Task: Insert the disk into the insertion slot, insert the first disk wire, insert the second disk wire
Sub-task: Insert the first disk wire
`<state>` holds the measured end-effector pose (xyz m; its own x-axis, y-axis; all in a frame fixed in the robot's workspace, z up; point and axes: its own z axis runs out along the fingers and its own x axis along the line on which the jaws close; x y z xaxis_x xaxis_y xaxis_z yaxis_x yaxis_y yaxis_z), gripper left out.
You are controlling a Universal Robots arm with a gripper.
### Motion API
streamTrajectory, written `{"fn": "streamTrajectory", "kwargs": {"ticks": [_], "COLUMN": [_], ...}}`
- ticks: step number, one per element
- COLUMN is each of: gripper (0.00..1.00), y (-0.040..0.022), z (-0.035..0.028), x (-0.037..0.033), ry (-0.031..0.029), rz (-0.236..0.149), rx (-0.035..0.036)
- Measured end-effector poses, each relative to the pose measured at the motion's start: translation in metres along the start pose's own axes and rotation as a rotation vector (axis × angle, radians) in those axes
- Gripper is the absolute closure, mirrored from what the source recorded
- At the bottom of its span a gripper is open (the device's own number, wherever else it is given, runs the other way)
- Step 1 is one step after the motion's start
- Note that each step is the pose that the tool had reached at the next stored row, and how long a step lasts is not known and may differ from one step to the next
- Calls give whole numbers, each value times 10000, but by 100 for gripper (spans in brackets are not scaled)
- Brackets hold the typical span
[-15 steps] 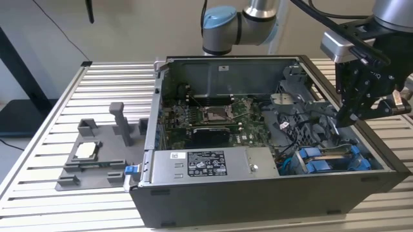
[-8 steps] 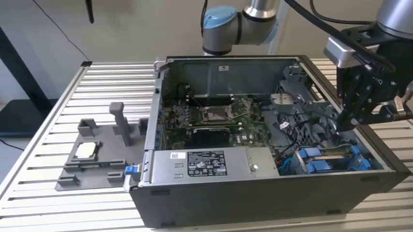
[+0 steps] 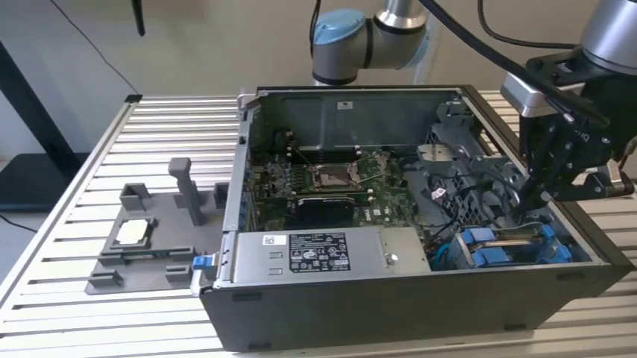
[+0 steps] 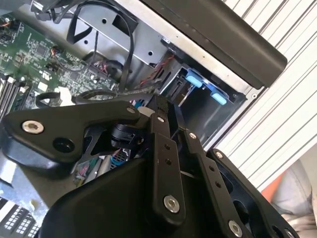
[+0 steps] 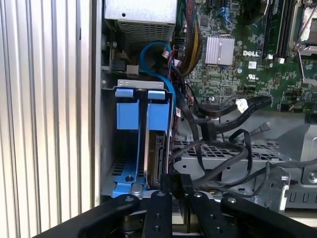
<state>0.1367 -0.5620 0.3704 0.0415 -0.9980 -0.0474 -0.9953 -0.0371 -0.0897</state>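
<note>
The disk (image 5: 159,153) stands edge-on in its blue carrier (image 5: 141,116) inside the insertion slot (image 5: 110,84), a grey cage in the case corner at the exterior view's right (image 3: 512,246). My gripper (image 5: 177,201) hangs just over the disk's end, shut on a black disk wire connector (image 5: 176,182) whose black cable (image 5: 218,166) loops away over the cage. In the exterior view the gripper (image 3: 532,200) reaches down into the case right above the slot. The second wrist view has the fingers (image 4: 163,148) close together near the blue tabs (image 4: 203,84).
The open computer case (image 3: 398,306) lies on a slatted table (image 3: 169,134). Inside are the motherboard (image 3: 329,183), the silver power-supply box (image 3: 318,253) and tangled cables (image 5: 198,114). A grey fixture (image 3: 149,246) holding a processor (image 3: 134,233) sits at the exterior view's left.
</note>
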Motion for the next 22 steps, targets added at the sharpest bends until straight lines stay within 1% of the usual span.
{"fn": "streamTrajectory", "kwargs": {"ticks": [8,15,18,22], "gripper": [81,81,81,81], "y": [-31,-58,-59,-57], "z": [107,174,201,229], "x": [21,33,37,44], "ry": [4,11,19,41], "rz": [71,184,296,548], "rx": [-21,-113,-127,-117]}}
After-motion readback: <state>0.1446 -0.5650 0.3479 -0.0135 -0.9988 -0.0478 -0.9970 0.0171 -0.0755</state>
